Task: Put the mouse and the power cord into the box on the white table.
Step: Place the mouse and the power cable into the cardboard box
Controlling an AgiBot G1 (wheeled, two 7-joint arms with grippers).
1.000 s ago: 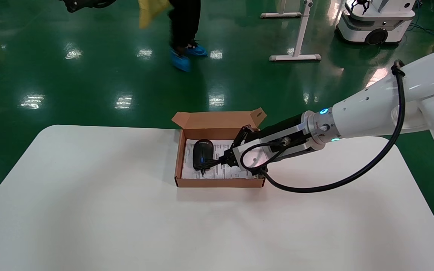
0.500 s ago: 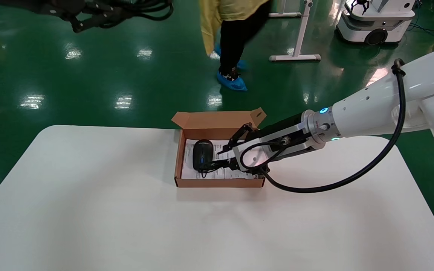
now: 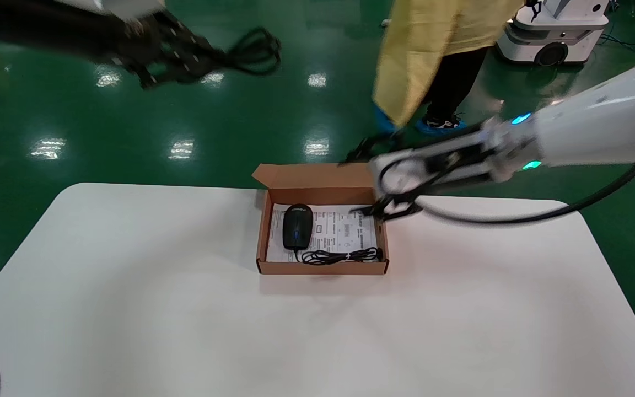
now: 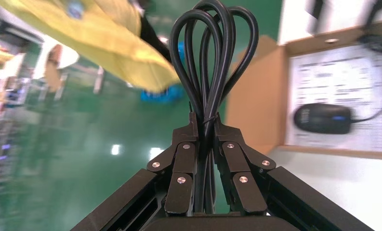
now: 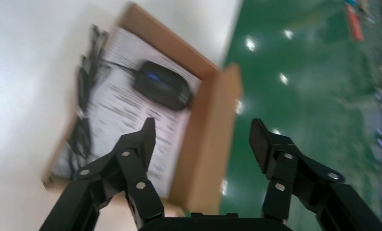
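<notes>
White tabletop (image 3: 130,309) fills the near part of your head view, and nothing lies on it between you and the box (image 3: 323,269). You see the box sitting toward the far edge, its flap lid standing open at the back and a printed sheet (image 3: 345,229) lining the bottom. Inside, the mouse (image 3: 297,226) lies flat on the sheet at the box's left end, and its thin cable (image 3: 342,255) is bundled along the near wall, stretching toward the right end.

Your right pincer (image 3: 367,182) hangs above the box's far right corner, clear of the cardboard. Its fingers (image 5: 140,144) are spread wide with nothing between them; the right wrist view looks down past them onto the mouse, the sheet and the open flap.

Farther off, your left pincer (image 3: 177,52) is up at the far left, out over the green floor (image 3: 130,138) and well apart from the box. Its fingers (image 4: 184,159) are closed tight on the power cord (image 4: 213,57), and the black loops stick out beyond the tips. The cord's plug does not show.

Beyond the tabletop a person (image 3: 439,49) in a yellow coat and blue shoe covers stands on the floor, with a white wheeled robot base (image 3: 554,33) behind at the far right.
</notes>
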